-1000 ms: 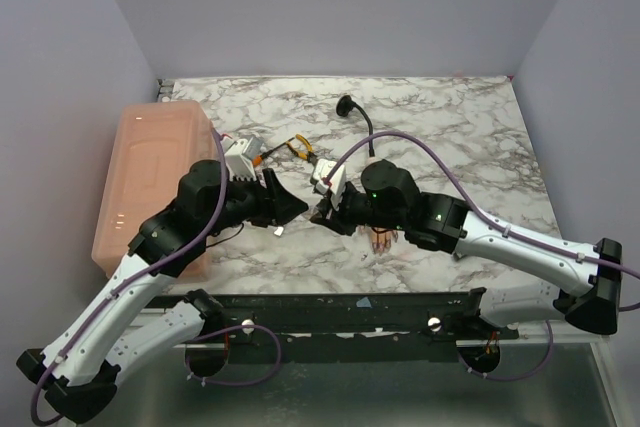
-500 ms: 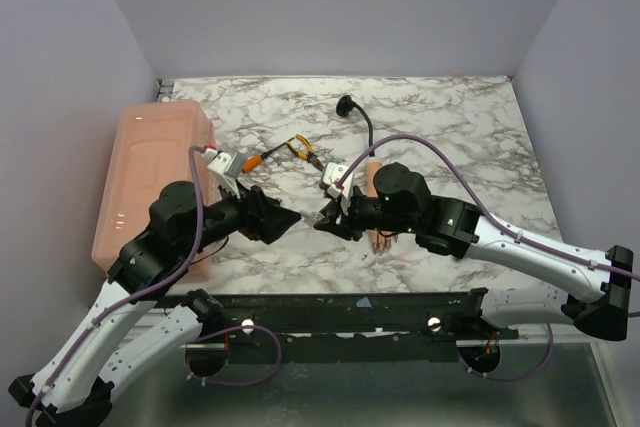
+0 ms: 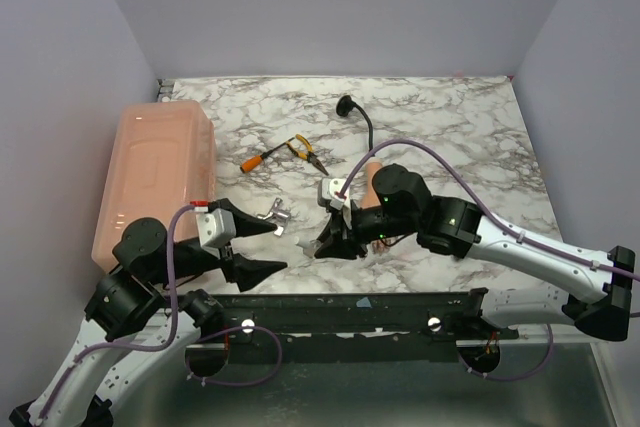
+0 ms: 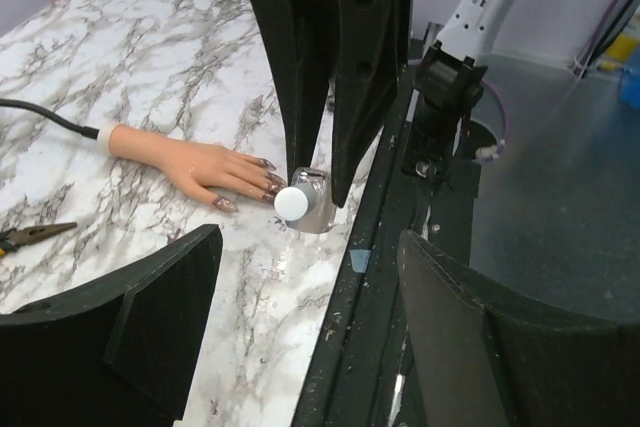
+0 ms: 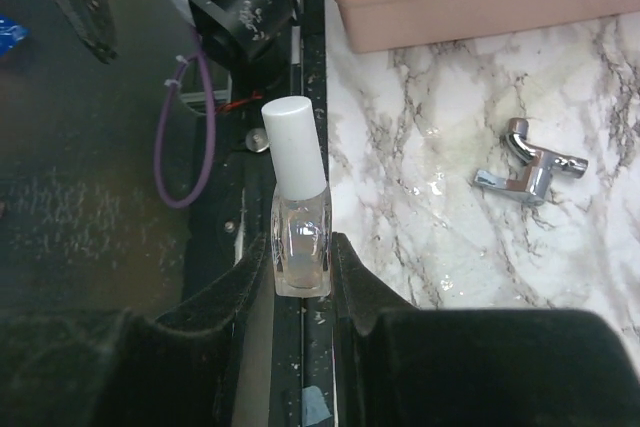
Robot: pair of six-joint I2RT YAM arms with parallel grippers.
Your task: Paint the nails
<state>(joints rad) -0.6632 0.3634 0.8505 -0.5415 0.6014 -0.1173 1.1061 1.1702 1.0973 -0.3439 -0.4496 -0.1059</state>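
Observation:
A flesh-coloured mannequin hand (image 4: 190,162) lies on the marble table with dark nails (image 4: 268,179) pointing at the near edge. In the top view only its wrist stub (image 3: 373,179) and fingertips show from under the right arm. My right gripper (image 5: 300,259) is shut on a clear nail polish bottle (image 5: 300,232) with its white cap (image 5: 293,139) on. It holds the bottle just off the fingertips, over the table's near edge (image 3: 318,245). My left gripper (image 3: 255,247) is open and empty, to the left of the bottle (image 4: 303,205) and facing it.
A pink lidded box (image 3: 155,177) stands at the left. A small chrome metal part (image 3: 272,214) lies between the grippers. A screwdriver (image 3: 255,159), pliers (image 3: 300,149) and a black cable (image 3: 362,125) lie further back. A black rail (image 3: 360,307) runs along the near edge.
My left arm has drawn back to the near left, away from the right gripper. The right gripper with the bottle has shifted slightly toward the near edge.

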